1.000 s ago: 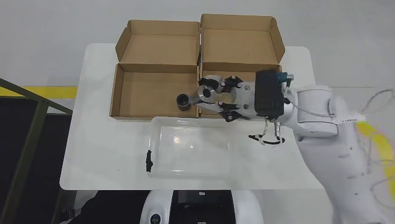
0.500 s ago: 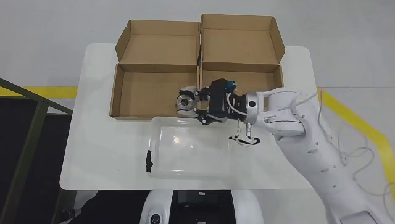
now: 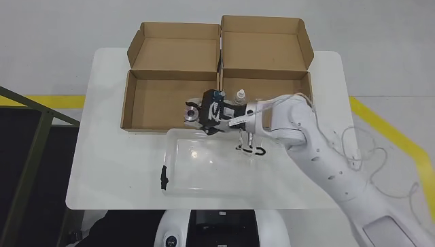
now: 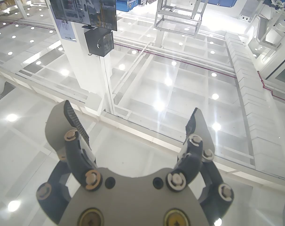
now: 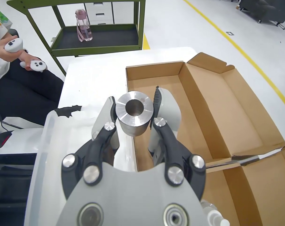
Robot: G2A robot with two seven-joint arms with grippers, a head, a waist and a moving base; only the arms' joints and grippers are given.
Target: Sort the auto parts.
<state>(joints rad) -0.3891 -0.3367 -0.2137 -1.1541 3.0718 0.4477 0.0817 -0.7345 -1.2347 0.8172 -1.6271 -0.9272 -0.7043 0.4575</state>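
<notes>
Here, a hollow silver metal cylinder point(image 5: 133, 121) is pinched by the right gripper point(image 5: 134, 104) above an open brown cardboard box's point(image 5: 203, 109) near corner; the left gripper point(image 4: 132, 118) is spread wide.

Green cart point(image 5: 114, 36) w/ pink bottle point(image 5: 83, 25) on lower shelf — beyond white table point(image 5: 93, 78)

The white rectangular surface point(image 3: 109, 158) carried two open brown cardboard boxes side by side, a left-hand box point(image 3: 160, 104) and a right-hand box point(image 3: 289, 87). Nearer lay a clear plastic bin point(image 3: 197, 169) bearing a black piece point(image 3: 163, 177), perhaps a latch.
</notes>
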